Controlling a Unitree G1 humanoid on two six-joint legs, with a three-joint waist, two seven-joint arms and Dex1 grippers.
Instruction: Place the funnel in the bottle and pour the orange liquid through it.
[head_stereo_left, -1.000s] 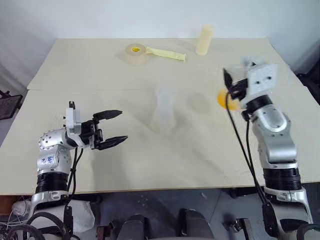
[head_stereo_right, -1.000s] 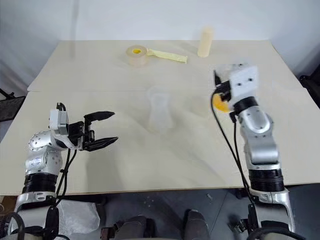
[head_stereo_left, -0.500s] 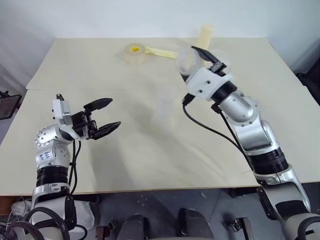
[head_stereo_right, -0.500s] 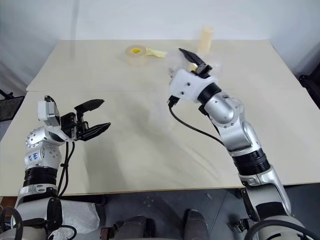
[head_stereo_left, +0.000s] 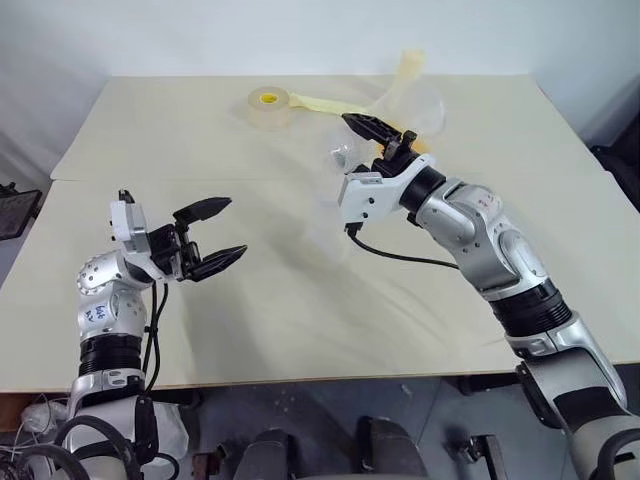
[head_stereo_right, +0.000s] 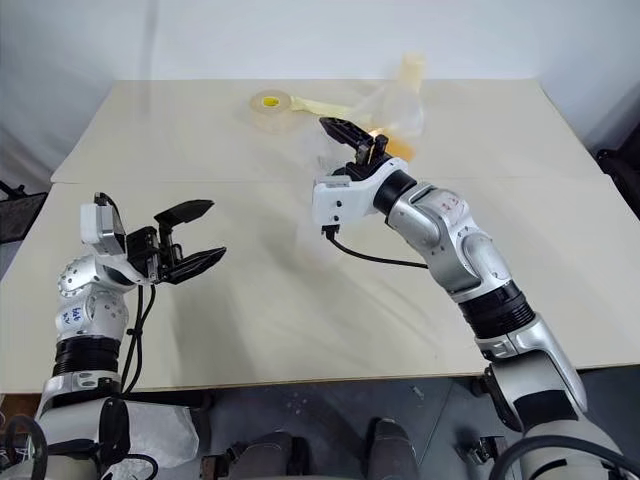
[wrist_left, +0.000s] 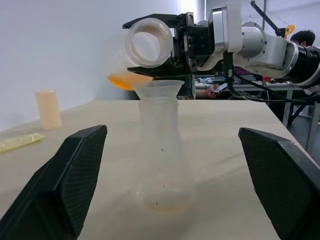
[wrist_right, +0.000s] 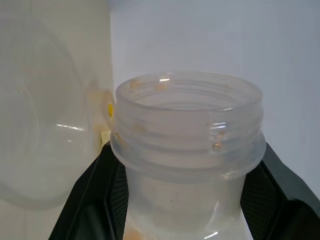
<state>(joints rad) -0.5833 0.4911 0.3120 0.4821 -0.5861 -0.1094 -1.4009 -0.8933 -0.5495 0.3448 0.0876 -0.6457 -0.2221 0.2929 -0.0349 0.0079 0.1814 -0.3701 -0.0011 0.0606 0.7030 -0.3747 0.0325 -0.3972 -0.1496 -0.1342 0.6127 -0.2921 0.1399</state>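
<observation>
Above the funnel-topped bottle, the right gripper clamps a tilted flask; left gripper spread, well apart.

We see a cream table with a yellow-cored tape roll near its far edge, its pale yellow strip trailing toward an opaque cream cylinder.
</observation>
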